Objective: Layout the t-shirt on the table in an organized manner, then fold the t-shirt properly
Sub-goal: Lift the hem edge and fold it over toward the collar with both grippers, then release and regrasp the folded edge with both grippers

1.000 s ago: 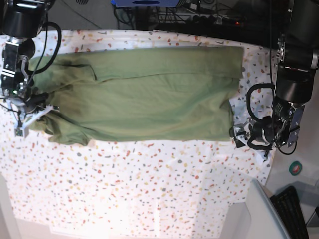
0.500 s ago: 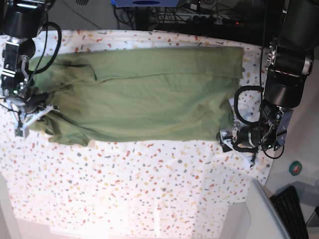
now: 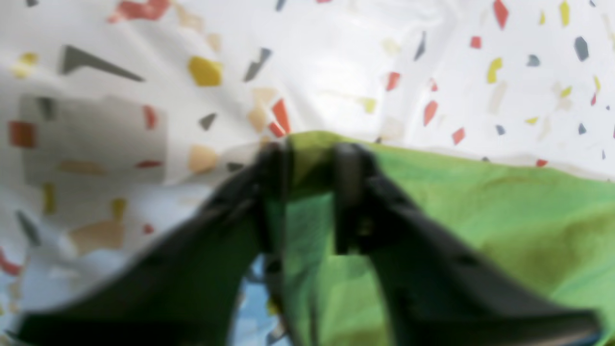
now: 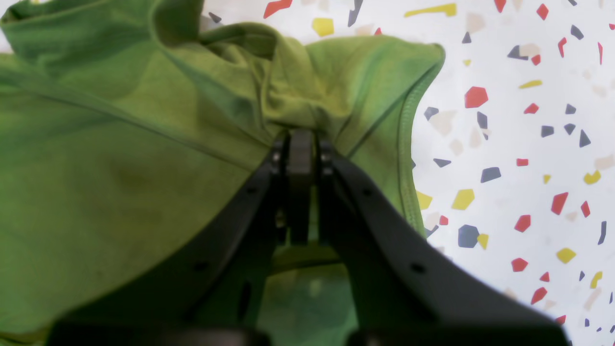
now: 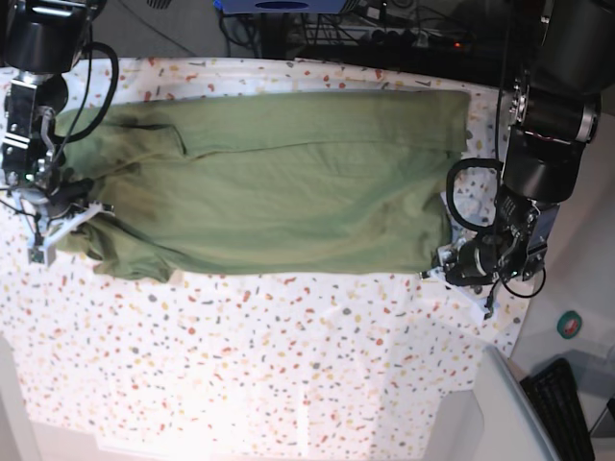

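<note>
The olive t-shirt [image 5: 279, 182], soft wrinkled cotton with a stitched hem, is lying spread across the far half of the terrazzo-flecked table [image 5: 288, 365]. No readable label is showing. The left gripper [image 3: 310, 163] is closing on its corner with its jaws. The right gripper [image 4: 300, 144], pressed together, is clamping bunched fabric.

Base view looks straight down on the table [image 5: 288, 365]; both wrist views sit close above it, sharing the t-shirt [image 5: 279, 192].
</note>
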`<act>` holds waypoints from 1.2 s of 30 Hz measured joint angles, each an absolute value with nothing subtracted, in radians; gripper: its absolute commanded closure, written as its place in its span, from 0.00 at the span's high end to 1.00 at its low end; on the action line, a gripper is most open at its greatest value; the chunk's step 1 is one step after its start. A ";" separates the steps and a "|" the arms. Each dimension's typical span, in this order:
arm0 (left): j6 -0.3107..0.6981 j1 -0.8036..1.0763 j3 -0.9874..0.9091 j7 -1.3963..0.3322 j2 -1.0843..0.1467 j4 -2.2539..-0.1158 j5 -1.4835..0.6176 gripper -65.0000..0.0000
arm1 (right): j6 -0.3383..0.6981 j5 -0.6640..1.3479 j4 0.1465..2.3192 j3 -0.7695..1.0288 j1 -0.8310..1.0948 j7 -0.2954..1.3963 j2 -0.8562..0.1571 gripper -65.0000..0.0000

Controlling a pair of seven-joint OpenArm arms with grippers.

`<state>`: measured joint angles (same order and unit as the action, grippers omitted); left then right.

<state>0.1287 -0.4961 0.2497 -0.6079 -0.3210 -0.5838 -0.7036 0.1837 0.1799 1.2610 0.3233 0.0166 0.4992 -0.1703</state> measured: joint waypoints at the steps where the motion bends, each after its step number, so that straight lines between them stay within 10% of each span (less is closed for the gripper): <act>1: 0.130 -0.496 0.250 -0.607 -0.317 -0.583 -0.706 0.00 | 0.184 0.179 1.261 0.323 0.017 0.500 -0.170 0.00; 21: 0.139 -0.473 0.244 -0.797 -0.310 -0.799 -0.712 0.00 | 0.191 0.179 1.017 0.245 -0.259 0.493 -0.204 0.00; 31: 0.137 -0.340 0.065 -0.867 -0.343 -0.979 -0.707 0.00 | 0.183 0.176 0.673 0.146 -0.393 0.228 -0.238 0.00; 36: 0.139 -0.313 0.062 -0.873 -0.336 -1.028 -0.711 0.00 | 0.183 0.177 0.653 0.138 -0.413 0.212 -0.266 0.41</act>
<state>0.1387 -0.3126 0.0616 -0.8730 -0.3355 -1.0283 -0.7109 0.1825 0.1772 0.6525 0.1379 -0.4133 0.2119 -0.2661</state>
